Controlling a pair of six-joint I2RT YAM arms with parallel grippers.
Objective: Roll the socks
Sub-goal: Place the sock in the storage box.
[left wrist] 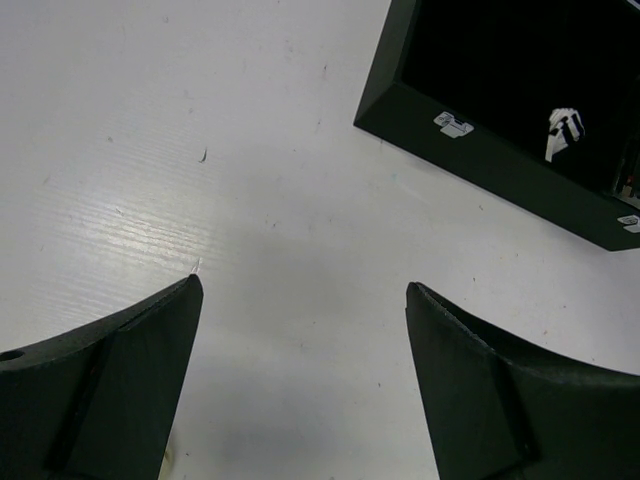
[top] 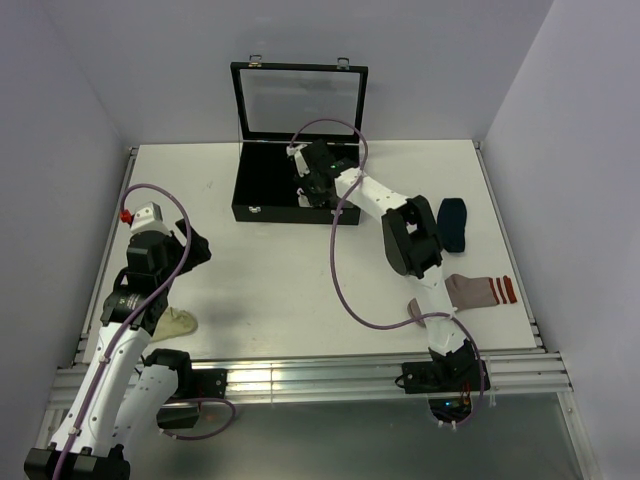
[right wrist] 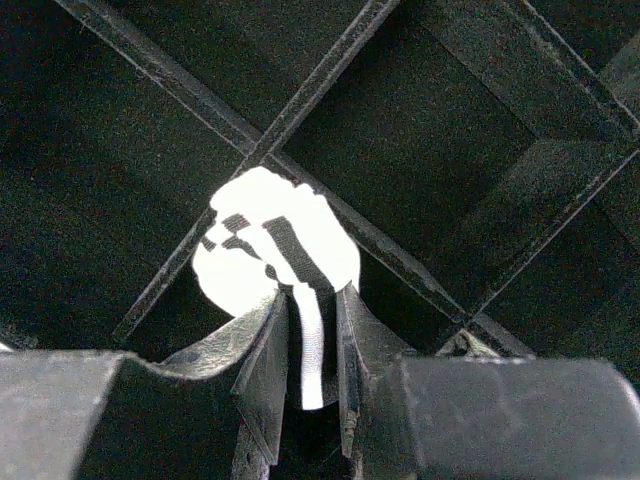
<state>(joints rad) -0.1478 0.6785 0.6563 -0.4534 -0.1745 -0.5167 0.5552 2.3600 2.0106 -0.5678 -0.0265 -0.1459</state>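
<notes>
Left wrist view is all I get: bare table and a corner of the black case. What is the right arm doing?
Observer: Its gripper is inside the case, jaws shut on a balled white sock.
Operator: Which cell?
Observer: In the right wrist view, the one just below where two dividers cross; seated or not, I cannot tell.
Operator: Any socks outside?
Observer: A navy sock and a grey sock lie beside the right arm, a cream sock by the left arm.

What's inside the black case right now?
A rolled white sock with black stripes, pinched by the right gripper, lies among the black case's dividers. The compartments around it show dark lining and something pale, partly hidden by the gripper. From above, the right arm covers part of the interior.
</notes>
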